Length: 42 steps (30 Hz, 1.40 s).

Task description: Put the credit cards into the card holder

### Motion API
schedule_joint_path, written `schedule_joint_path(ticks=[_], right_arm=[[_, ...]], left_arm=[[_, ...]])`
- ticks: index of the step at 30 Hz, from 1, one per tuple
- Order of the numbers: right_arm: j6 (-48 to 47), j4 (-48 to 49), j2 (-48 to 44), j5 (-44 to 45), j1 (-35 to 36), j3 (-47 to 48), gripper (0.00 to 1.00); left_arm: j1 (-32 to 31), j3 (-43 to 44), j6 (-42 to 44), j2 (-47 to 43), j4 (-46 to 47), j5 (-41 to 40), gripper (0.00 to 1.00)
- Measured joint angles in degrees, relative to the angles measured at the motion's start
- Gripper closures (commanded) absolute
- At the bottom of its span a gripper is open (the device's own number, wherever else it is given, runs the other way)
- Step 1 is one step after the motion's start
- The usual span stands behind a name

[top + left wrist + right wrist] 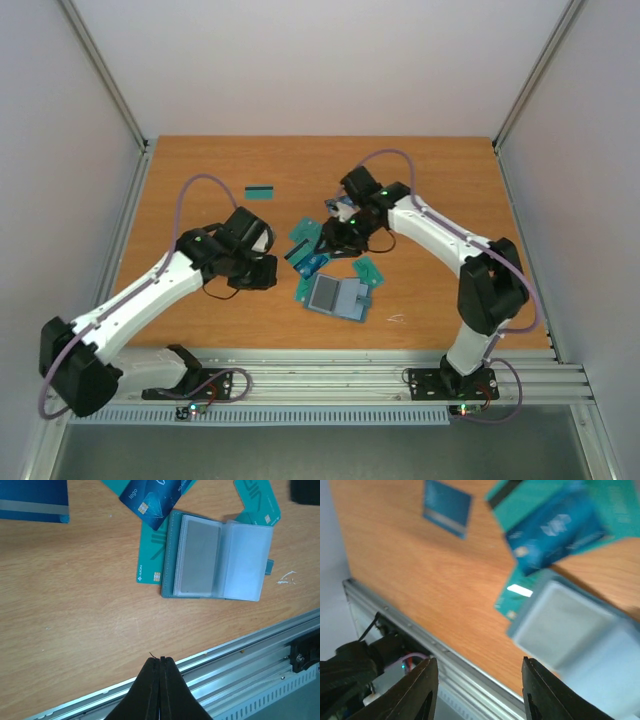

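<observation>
- The card holder (pixel 338 298) lies open and flat on the orange wood-grain surface (pixel 200 170). It has a dull teal stitched cover and glossy clear plastic sleeves (pixel 242 560) over a grey panel.
- The credit cards (pixel 303 232) are thin, round-cornered rectangles scattered just beyond the card holder. One teal card (pixel 150 555) is partly tucked under its edge, and a navy chip card (pixel 155 500) overlaps that one.
- A lone teal striped card (pixel 260 191) lies well apart from the card holder.
- The left jaws are black and tapered, pressed flat together with nothing between them, over bare wood beside the card holder.
- The right jaws are black and blunt, about half open and empty, above the cards near the card holder. That wrist view is blurred.
</observation>
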Motion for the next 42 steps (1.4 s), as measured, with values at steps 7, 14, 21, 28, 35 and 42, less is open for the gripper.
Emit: schedule_joint_path(ticks=[7,14,21,28,35,42], right_arm=[[-1.55,-0.15,-6.01,2.21,-10.73,-11.15,0.49],[-3.91,1.68,-4.94,1.05,-18.75,-13.53,0.49],[-4.02,7.56,2.99,-2.69,-20.96,-10.82,0.48],[-3.30,12.57,9.92,-5.97,-21.53,-6.47,0.49],[-2.36,16.50,15.21,-8.09,-22.21,-4.37,0.49],[-2.40,18.34,19.15,-10.25,-22.32,-3.43,0.51]], left_arm=[[0.04,6.88,2.95,12.83,1.27,2.01,0.90],[0.44,17.27,5.73,26.21,4.31,4.85,0.94],[2.38,27.80,6.82,41.00,7.06,7.93,0.97],[5.05,36.74,6.86,53.07,8.28,10.91,0.98],[5.51,43.87,7.91,61.44,8.76,12.00,1.00],[5.51,46.38,9.99,64.30,7.61,10.78,1.00]])
